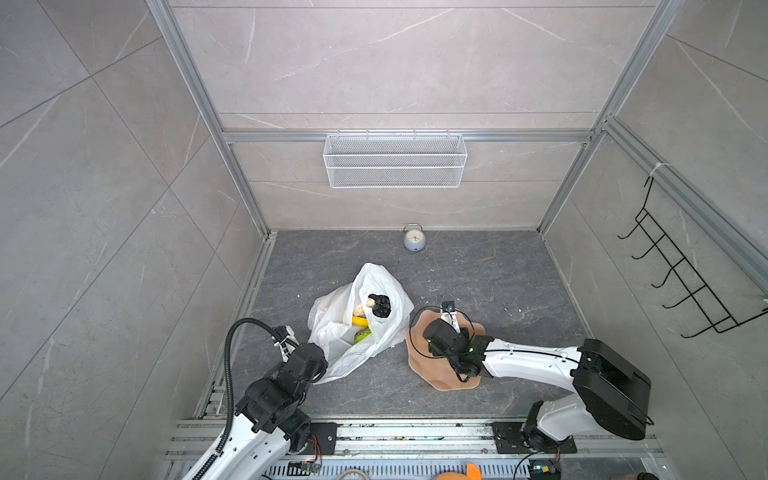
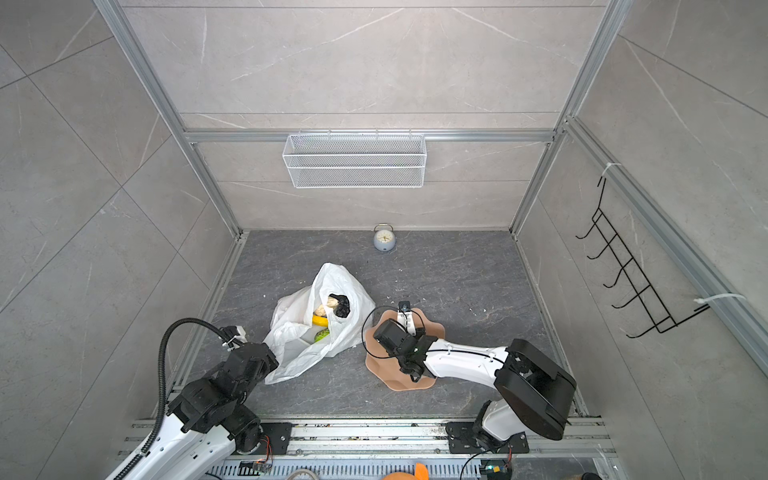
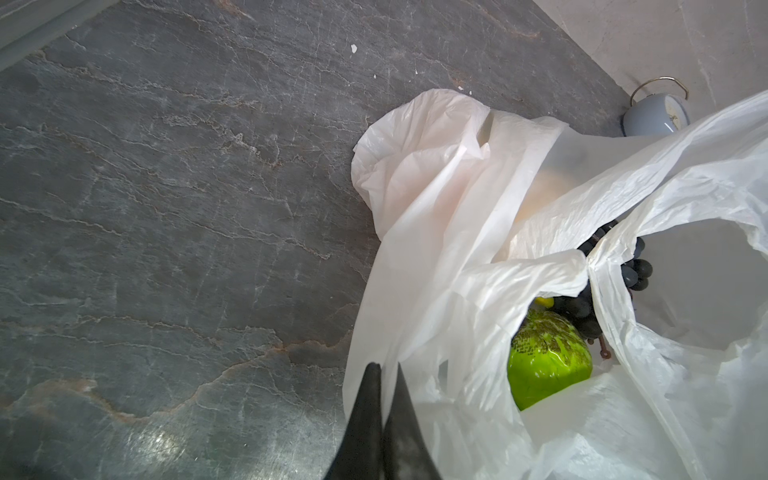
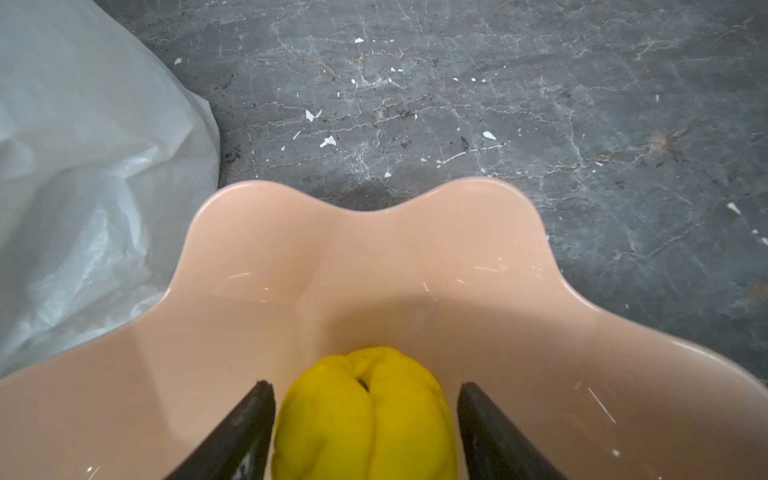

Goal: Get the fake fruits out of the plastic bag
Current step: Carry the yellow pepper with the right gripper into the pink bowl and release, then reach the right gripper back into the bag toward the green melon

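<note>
A: What do both top views give?
B: A thin, crinkled white plastic bag [image 1: 384, 286] lies on the dark, veined stone desk [image 1: 478, 270]. Its long axis points roughly toward the round grey alarm clock [image 1: 414, 240], and its mouth gapes upward. Inside it are a knobbly dark grape bunch [image 1: 379, 306], a beige lumpy fruit [image 1: 359, 309], a smooth banana [image 1: 360, 321] lying crosswise to the bag's length, and a green fruit [image 1: 362, 336]. A glossy peach bowl [image 1: 432, 376] with a scalloped rim stands just beside the bag.
A: The left wrist view?
B: The left end effector [image 3: 386, 368], two black tapered fingers, is clenched on a fold of the bag's film at its edge. The green fruit is shiny and speckled. The grapes touch it, both within the bag.
A: The right wrist view?
B: The right end effector [image 4: 365, 385] is released, down in the bowl. A lobed matte yellow fruit [image 4: 365, 424] lies between its fingers, a gap at each side, its dark dimple facing the camera. The bag's wall is just beside the bowl's rim.
</note>
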